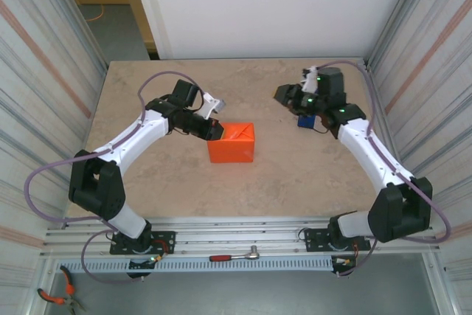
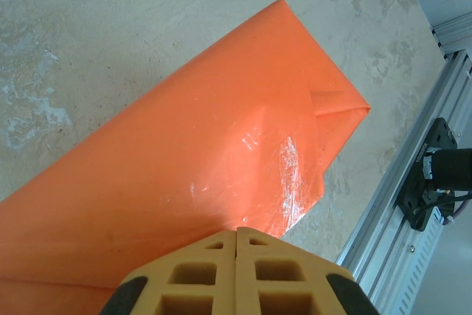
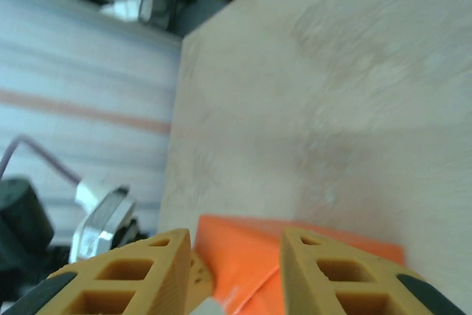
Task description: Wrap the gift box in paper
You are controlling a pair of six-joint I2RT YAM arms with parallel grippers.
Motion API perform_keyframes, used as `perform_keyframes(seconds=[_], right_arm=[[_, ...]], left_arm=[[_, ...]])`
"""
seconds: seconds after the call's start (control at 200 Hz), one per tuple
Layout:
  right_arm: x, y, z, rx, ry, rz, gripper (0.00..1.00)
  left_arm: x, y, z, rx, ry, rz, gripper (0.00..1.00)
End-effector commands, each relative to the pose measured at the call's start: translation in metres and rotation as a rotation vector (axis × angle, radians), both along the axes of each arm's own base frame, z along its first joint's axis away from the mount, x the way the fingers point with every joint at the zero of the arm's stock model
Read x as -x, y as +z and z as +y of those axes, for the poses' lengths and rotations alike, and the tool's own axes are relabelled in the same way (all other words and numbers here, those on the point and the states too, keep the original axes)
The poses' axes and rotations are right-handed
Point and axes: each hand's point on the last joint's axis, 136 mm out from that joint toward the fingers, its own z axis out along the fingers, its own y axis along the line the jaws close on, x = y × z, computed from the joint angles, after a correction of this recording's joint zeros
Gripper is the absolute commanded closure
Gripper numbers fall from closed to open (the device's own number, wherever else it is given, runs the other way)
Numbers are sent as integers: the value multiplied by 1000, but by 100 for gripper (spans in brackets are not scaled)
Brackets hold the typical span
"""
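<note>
The left claw (image 1: 214,130) is clenched, its tips at the far-left top corner of the paper (image 1: 232,144). The paper sits mid-worktop (image 1: 147,182), folded into a boxy parcel slightly wider left to right, and its tucked, creased end faces up. The right claw (image 1: 286,97) hangs released, well apart to the right.

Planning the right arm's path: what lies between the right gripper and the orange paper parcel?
The stretch is bare beige tabletop, in the top view, from the right gripper to the orange paper.
</note>
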Motion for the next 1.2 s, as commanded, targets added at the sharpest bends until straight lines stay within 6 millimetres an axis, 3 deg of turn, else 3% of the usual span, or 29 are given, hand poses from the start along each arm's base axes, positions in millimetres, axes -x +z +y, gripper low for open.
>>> perform_keyframes(seconds=[0.0, 0.08, 0.23, 0.566, 0.812, 1.193], right_arm=[[0, -32, -46, 69, -133, 80, 63], [-6, -39, -77, 107, -219, 62, 64], [-12, -47, -117, 124, -306, 51, 62], [-27, -86, -162, 25, -292, 186, 58], [-35, -123, -169, -2, -294, 263, 58], [-53, -147, -164, -52, -243, 298, 58]], left_arm=[[10, -13, 1, -17, -7, 39, 99], [10, -13, 1, -14, -7, 37, 99], [12, -11, 1, -9, -10, 29, 100], [14, -14, 3, -11, -6, 18, 100], [15, -13, 3, -5, -7, 12, 100], [16, -16, 3, -7, -9, 15, 100]])
